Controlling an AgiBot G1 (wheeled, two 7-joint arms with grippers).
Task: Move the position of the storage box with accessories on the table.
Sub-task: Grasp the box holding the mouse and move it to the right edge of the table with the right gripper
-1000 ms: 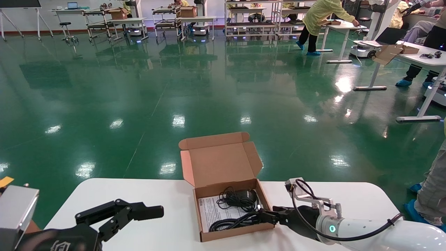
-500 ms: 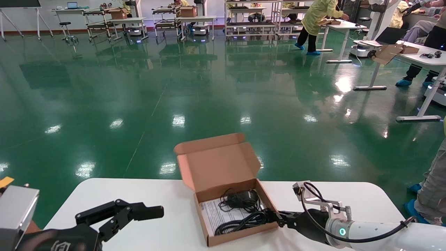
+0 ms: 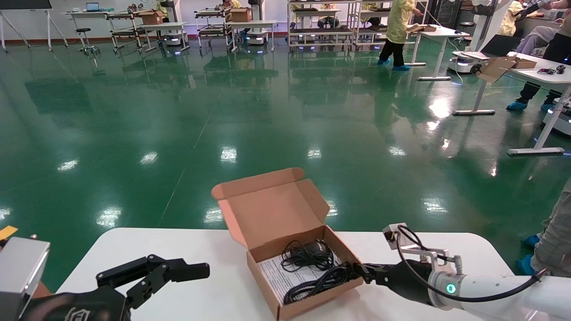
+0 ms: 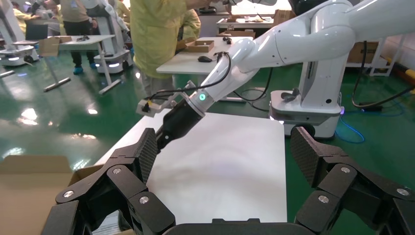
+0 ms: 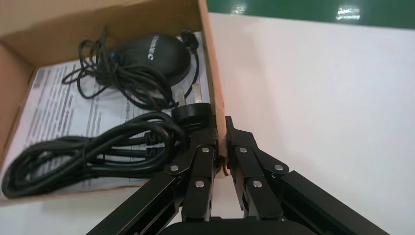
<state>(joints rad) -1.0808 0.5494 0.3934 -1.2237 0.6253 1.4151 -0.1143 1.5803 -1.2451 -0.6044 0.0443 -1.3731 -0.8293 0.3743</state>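
Observation:
The brown cardboard storage box [image 3: 267, 263] sits open on the white table [image 3: 178, 249], lid up, skewed. Inside lie coiled black cables [image 3: 314, 281], a black mouse-like device [image 5: 151, 53] and a white printed sheet [image 5: 63, 107]. My right gripper [image 3: 357, 271] is shut on the box's right side wall [image 5: 214, 93], one finger inside, one outside. My left gripper [image 3: 178, 269] is open and empty at the table's near left, apart from the box; its pads [image 4: 147, 154] show wide apart in the left wrist view, which also shows the box's corner [image 4: 29, 191].
The table's far edge [image 3: 401, 234] and rounded right corner are close behind the right arm. Green floor lies beyond. A person's leg [image 3: 553, 240] stands at the right of the table. Distant desks and people are far off.
The box has been turned and dragged: its near end swung right, its lid swung left. My right gripper moved slightly right and up, then shut on the wall. The left arm stayed still.

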